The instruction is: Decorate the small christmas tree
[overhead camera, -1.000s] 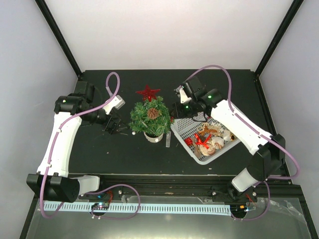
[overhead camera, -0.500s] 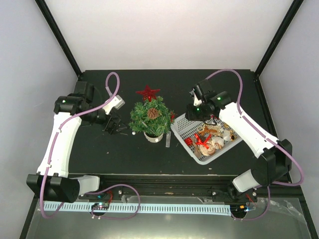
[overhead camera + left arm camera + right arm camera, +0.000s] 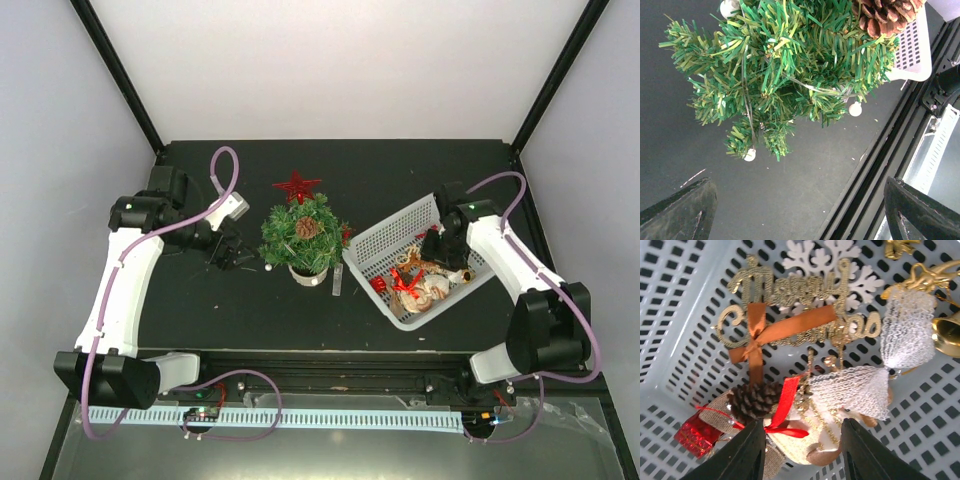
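From above, your small bushy green artificial christmas tree (image 3: 303, 238) stands mid-way across the black table (image 3: 400, 170), just left of the white perforated plastic basket (image 3: 385, 238). The left gripper (image 3: 232, 256) sits near the tree's left side, and the right gripper (image 3: 441, 252) is over the basket.

On your left wrist view, the fingers (image 3: 680, 205) gape wide and empty, with the tree ahead.

On your right wrist view, the fingers (image 3: 747, 455) stand partly apart above a cream ornament with a red ribbon, gripping nothing.

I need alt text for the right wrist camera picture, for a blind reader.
Two black fingers hang open over a white perforated plastic basket of ornaments: a gold glitter Merry Christmas sign with an orange ribbon bow, a brown pine cone, a red gift box.
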Controlling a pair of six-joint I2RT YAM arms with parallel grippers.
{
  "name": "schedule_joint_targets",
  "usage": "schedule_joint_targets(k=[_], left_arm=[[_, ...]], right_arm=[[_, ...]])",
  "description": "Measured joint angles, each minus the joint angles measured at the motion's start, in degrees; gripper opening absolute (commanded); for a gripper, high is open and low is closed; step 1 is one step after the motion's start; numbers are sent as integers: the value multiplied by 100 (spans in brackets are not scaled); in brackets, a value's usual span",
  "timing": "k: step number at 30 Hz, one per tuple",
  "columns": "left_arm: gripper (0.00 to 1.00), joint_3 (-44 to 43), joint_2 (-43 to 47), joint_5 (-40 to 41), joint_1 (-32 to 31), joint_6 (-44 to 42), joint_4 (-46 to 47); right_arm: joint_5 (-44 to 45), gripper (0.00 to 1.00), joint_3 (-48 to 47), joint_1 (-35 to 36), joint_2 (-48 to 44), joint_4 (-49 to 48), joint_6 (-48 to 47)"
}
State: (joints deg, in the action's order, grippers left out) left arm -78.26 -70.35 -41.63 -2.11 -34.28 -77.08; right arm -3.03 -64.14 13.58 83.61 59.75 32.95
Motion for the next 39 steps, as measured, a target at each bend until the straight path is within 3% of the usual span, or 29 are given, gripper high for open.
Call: schedule_joint_targets(k=[6, 9, 18, 25, 33, 39], left_arm=[[91, 109, 37, -4, 28, -2, 98], [91, 170, 37, -20, 44, -4, 103], [91, 188, 35, -90, 90, -7, 111], [91, 192, 35, -125, 92, -7, 111], [91, 258, 35, -129, 92, -7, 122], [91, 278, 35, -129, 98, -7, 138]], right_arm=[[-118, 50, 96, -319, 201, -76, 177], [-216, 57, 157, -398, 476, -162, 229], [-352, 56, 494, -627, 885, -573, 448], [-356, 45, 568, -988, 1058, -949, 501], [-393, 20, 579, -1012, 1209, -1215, 487], [-437, 9, 581, -1012, 1224, -1266, 428]])
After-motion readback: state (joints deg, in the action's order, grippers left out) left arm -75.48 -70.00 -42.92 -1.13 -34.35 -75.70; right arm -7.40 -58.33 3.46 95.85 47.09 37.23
